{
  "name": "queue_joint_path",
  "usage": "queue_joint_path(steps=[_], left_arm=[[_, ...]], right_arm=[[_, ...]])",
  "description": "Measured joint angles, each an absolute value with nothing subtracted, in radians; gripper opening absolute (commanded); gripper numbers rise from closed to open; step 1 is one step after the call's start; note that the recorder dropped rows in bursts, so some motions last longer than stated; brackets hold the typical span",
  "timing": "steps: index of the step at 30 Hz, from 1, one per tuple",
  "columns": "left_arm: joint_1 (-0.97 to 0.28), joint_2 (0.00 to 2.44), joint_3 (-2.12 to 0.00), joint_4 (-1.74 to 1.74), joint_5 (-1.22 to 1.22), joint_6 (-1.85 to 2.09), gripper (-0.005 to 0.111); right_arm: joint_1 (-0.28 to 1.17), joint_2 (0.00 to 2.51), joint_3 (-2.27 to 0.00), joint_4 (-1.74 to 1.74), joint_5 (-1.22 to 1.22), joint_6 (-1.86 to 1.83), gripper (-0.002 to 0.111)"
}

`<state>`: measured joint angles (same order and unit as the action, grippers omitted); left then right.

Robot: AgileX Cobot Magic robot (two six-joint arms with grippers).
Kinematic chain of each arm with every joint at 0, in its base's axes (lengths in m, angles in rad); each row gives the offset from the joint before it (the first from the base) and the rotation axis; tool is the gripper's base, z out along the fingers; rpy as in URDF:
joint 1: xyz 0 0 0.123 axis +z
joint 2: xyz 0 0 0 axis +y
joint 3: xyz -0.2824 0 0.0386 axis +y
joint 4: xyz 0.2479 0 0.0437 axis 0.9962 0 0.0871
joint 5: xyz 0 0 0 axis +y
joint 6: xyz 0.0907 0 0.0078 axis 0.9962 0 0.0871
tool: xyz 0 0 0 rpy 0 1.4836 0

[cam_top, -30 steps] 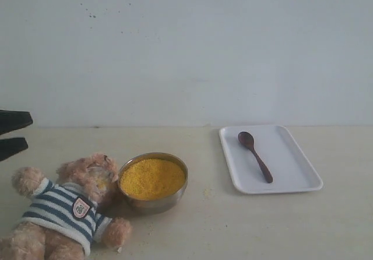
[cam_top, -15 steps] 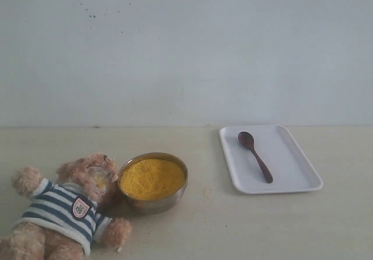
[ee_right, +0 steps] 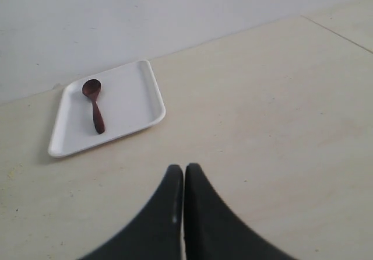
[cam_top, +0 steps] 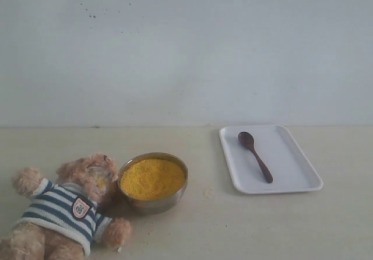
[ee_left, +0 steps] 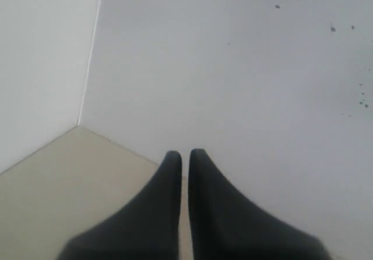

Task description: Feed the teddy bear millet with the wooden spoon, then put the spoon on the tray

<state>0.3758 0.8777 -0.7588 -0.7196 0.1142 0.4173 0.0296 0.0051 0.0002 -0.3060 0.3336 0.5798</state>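
Since a second ago my left gripper (ee_left: 185,155) has quit the exterior view, jaws now together; right gripper (ee_right: 184,169) likewise closed on nothing. Spoon (cam_top: 255,156), dark brown, lies diagonally inside the tray (cam_top: 291,167), clear of its rim. I note bare table (cam_top: 210,213) between tray and millet (cam_top: 152,177); bear (cam_top: 58,210) touches its bowl (cam_top: 152,204).

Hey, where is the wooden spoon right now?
In the exterior view the spoon lies on the tray at the right, bowl end toward the wall, well to the right of the millet and the bear.
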Motion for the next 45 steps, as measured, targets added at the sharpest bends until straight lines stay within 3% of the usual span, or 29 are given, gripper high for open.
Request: queue_joint_path(steps=[8, 20, 30, 45], left_arm=[[0.23, 0.686, -0.755, -0.696, 0.14, 0.403, 0.004], [-0.043, 0.285, -0.7, -0.691, 0.444, 0.492, 0.004], [-0.066, 0.188, -0.576, -0.679, 0.51, 0.5, 0.004], [-0.066, 0.188, -0.574, -0.637, 0.613, 0.58, 0.004]], right_arm=[[0.03, 0.005, 0.0, -0.315, 0.334, 0.58, 0.0], [0.03, 0.005, 0.0, -0.318, 0.334, 0.58, 0.0], [0.03, 0.005, 0.0, -0.318, 0.334, 0.58, 0.0], [0.03, 0.005, 0.0, -0.318, 0.334, 0.58, 0.0]])
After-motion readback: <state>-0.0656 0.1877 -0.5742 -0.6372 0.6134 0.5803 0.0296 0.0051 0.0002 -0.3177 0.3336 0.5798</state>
